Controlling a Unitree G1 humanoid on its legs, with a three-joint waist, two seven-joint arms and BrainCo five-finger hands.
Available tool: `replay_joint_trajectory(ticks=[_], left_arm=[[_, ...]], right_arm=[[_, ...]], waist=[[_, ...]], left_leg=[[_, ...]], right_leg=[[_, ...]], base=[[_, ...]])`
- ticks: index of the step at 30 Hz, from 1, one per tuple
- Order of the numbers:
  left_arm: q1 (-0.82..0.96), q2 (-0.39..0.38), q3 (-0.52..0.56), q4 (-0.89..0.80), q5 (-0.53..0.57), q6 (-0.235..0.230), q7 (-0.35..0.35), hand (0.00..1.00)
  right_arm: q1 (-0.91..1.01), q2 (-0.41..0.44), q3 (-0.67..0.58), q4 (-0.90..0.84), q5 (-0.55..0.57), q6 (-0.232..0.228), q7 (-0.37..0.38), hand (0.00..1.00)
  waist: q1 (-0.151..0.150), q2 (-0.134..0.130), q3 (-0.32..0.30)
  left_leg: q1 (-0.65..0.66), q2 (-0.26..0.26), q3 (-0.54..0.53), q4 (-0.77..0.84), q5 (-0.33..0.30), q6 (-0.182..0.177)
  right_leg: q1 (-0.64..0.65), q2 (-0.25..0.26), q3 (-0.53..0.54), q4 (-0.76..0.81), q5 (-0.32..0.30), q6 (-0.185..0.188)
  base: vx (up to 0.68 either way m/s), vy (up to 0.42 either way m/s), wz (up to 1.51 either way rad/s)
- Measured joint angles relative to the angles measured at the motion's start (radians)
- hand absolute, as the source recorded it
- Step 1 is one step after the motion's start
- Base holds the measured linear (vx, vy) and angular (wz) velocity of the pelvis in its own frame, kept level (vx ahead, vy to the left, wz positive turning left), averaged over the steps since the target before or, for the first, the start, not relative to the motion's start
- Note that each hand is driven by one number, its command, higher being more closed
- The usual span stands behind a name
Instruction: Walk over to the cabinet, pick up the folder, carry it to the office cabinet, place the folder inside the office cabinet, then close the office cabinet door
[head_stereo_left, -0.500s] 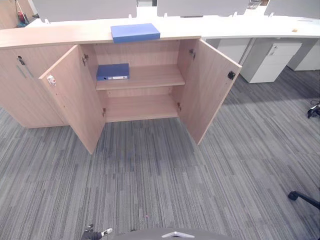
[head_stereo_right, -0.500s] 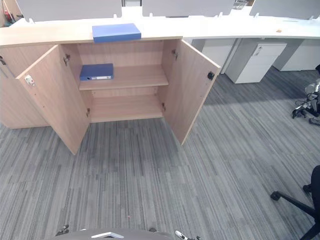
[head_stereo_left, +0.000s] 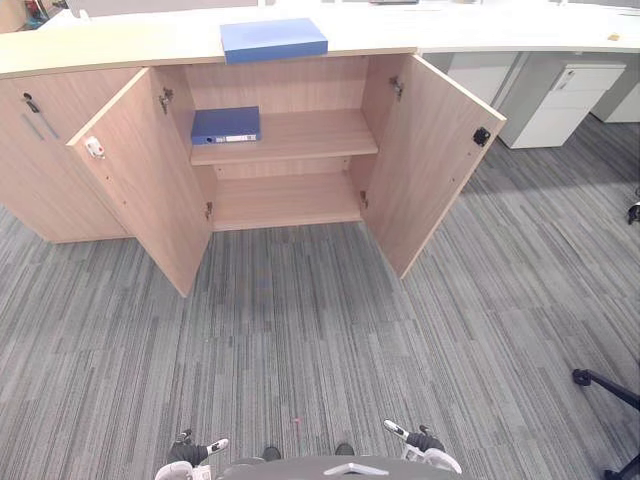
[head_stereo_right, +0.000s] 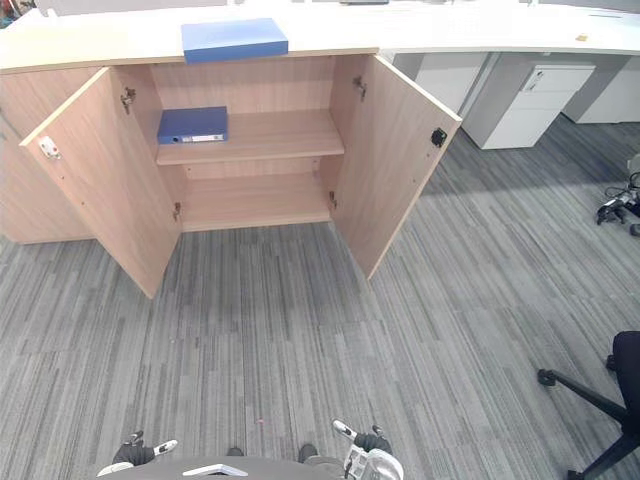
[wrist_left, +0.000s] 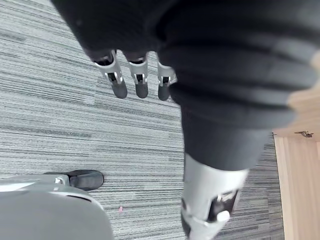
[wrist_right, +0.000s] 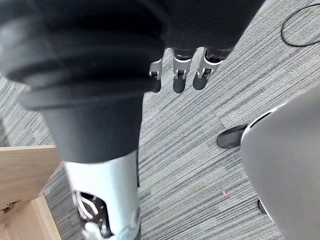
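Note:
A light blue folder (head_stereo_left: 273, 39) lies flat on top of the wooden office cabinet (head_stereo_left: 285, 200), whose two doors stand wide open. Inside, a darker blue binder (head_stereo_left: 225, 125) lies at the left end of the upper shelf, and the lower shelf is bare. The cabinet stands a few steps ahead across grey carpet. My left hand (head_stereo_left: 190, 455) hangs low at the view's bottom edge, its fingers (wrist_left: 130, 82) straight and holding nothing. My right hand (head_stereo_left: 420, 443) hangs on the other side, fingers (wrist_right: 182, 75) likewise straight and empty.
The left door (head_stereo_left: 150, 190) and right door (head_stereo_left: 430, 160) swing out towards me onto the carpet. A closed wooden cabinet (head_stereo_left: 50, 150) adjoins on the left. A white drawer unit (head_stereo_left: 560, 100) stands under the desk at the right. A black chair base (head_stereo_right: 600, 400) is at the lower right.
The camera has moved closer to the cabinet and looks further down. Both hands now show at the bottom edge, the right one newly in view.

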Motion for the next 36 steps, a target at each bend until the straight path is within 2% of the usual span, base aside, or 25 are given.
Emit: replay_joint_trajectory(ticks=[10,17,19,21,22,24,25,26,27,29,31,32,34,35,36], left_arm=[[0.000,0.005,-0.010,0.000,0.000,0.000,0.000,0.00],[-0.010,0.009,-0.021,-0.001,0.000,0.000,-0.002,0.00],[-0.011,0.012,-0.021,-0.004,0.000,0.000,-0.003,0.00],[-0.029,0.024,-0.028,-0.007,0.000,0.000,-0.003,0.00],[-0.034,0.026,-0.034,-0.007,0.000,0.000,-0.003,0.00],[-0.051,0.028,-0.044,-0.007,0.000,0.001,-0.003,0.00],[-0.055,0.027,-0.044,-0.007,0.000,0.001,-0.003,0.00],[-0.062,0.025,-0.044,-0.010,-0.001,0.001,-0.002,0.00],[-0.069,0.024,-0.043,-0.012,-0.002,0.001,-0.001,0.00],[-0.075,0.026,-0.041,-0.015,-0.012,0.001,0.002,0.00],[-0.083,0.020,-0.040,-0.016,-0.026,0.000,0.002,0.00],[-0.087,0.011,-0.041,-0.016,-0.041,0.000,0.003,0.00],[-0.087,-0.007,-0.041,-0.010,-0.061,0.000,0.001,0.00],[-0.088,-0.024,-0.035,-0.005,-0.070,0.000,-0.001,0.00],[-0.093,-0.038,-0.025,-0.005,-0.071,-0.001,0.000,0.00]], right_arm=[[-0.001,-0.001,0.010,0.000,-0.001,0.004,0.000,0.00],[-0.011,-0.004,0.010,0.000,-0.028,0.013,0.001,0.00],[-0.014,-0.003,0.009,0.000,-0.030,0.017,0.001,0.00],[-0.027,-0.002,0.007,-0.001,-0.030,0.018,0.001,0.00],[-0.031,-0.002,0.007,-0.002,-0.030,0.017,0.001,0.00],[-0.040,-0.002,0.007,-0.021,-0.029,0.017,0.001,0.00],[-0.040,-0.001,0.008,-0.033,-0.028,0.016,0.001,0.00],[-0.040,0.001,0.008,-0.050,-0.027,0.013,0.001,0.00],[-0.041,0.001,0.011,-0.066,-0.027,0.006,0.001,0.00],[-0.042,0.002,0.028,-0.072,-0.025,0.000,0.001,0.00],[-0.042,0.005,0.029,-0.076,-0.017,-0.003,0.001,0.00],[-0.045,0.006,0.029,-0.080,-0.015,-0.005,0.000,0.00],[-0.045,0.009,0.028,-0.080,-0.006,-0.006,0.000,0.00],[-0.039,0.012,0.023,-0.080,0.006,-0.006,0.000,0.00],[-0.043,0.011,0.011,-0.081,0.005,-0.006,0.000,0.00]], waist=[[0.000,-0.009,0.005],[0.010,-0.007,0.009],[0.010,-0.010,0.010],[0.010,-0.022,0.037],[0.010,-0.021,0.044],[0.008,-0.017,0.067],[0.008,-0.015,0.069],[0.005,-0.011,0.085],[0.005,-0.004,0.099],[0.005,-0.012,0.099],[-0.003,-0.009,0.100],[-0.008,-0.004,0.103],[-0.018,-0.011,0.103],[-0.022,-0.018,0.100],[-0.026,-0.011,0.101]], left_leg=[[-0.009,-0.001,0.010,-0.008,-0.003,0.002],[-0.029,0.000,0.060,-0.001,-0.032,0.009],[-0.032,0.000,0.077,0.000,-0.049,0.010],[-0.053,0.000,0.094,0.082,-0.108,0.017],[-0.059,0.000,0.094,0.102,-0.121,0.019],[-0.056,-0.007,0.096,0.137,-0.142,0.025],[-0.045,-0.009,0.096,0.138,-0.142,0.025],[-0.020,-0.009,0.087,0.136,-0.151,0.040],[0.005,-0.008,0.070,0.131,-0.176,0.057],[0.033,-0.001,0.054,0.121,-0.187,0.050],[0.052,0.019,0.032,0.109,-0.201,0.042],[0.064,0.038,0.020,0.103,-0.212,0.025],[0.084,0.047,-0.001,0.099,-0.231,-0.005],[0.115,0.048,-0.021,0.095,-0.250,-0.030],[0.141,0.069,-0.026,0.096,-0.259,-0.044]], right_leg=[[-0.005,0.000,0.001,-0.022,0.000,0.003],[-0.043,0.003,0.051,-0.026,0.002,0.001],[-0.069,0.003,0.066,0.009,-0.020,0.010],[-0.126,-0.011,0.079,0.152,-0.095,0.029],[-0.146,-0.015,0.078,0.202,-0.114,0.036],[-0.227,-0.041,0.053,0.416,-0.158,0.062],[-0.254,-0.047,0.049,0.483,-0.158,0.061],[-0.312,-0.062,0.028,0.627,-0.158,0.054],[-0.356,-0.074,-0.003,0.715,-0.220,0.040],[-0.393,-0.079,-0.039,0.712,-0.272,0.036],[-0.427,-0.066,-0.079,0.624,-0.266,0.026],[-0.443,-0.042,-0.083,0.530,-0.235,0.005],[-0.449,-0.019,-0.071,0.393,-0.143,-0.016],[-0.438,-0.026,-0.053,0.364,-0.062,-0.039],[-0.421,-0.014,-0.067,0.389,-0.036,-0.042]], base=[[-0.04,-0.015,-0.02],[0.05,-0.002,-0.22],[0.11,0.024,-0.28],[0.13,0.048,-0.19],[0.11,0.057,-0.12],[0.09,0.074,0.05],[0.14,0.095,0.18],[0.20,0.099,0.23],[0.21,0.084,0.25],[0.18,0.017,0.29],[0.23,-0.061,0.31],[0.27,-0.099,0.31],[0.36,-0.157,0.46],[0.41,-0.204,0.55],[0.49,-0.290,0.52]])
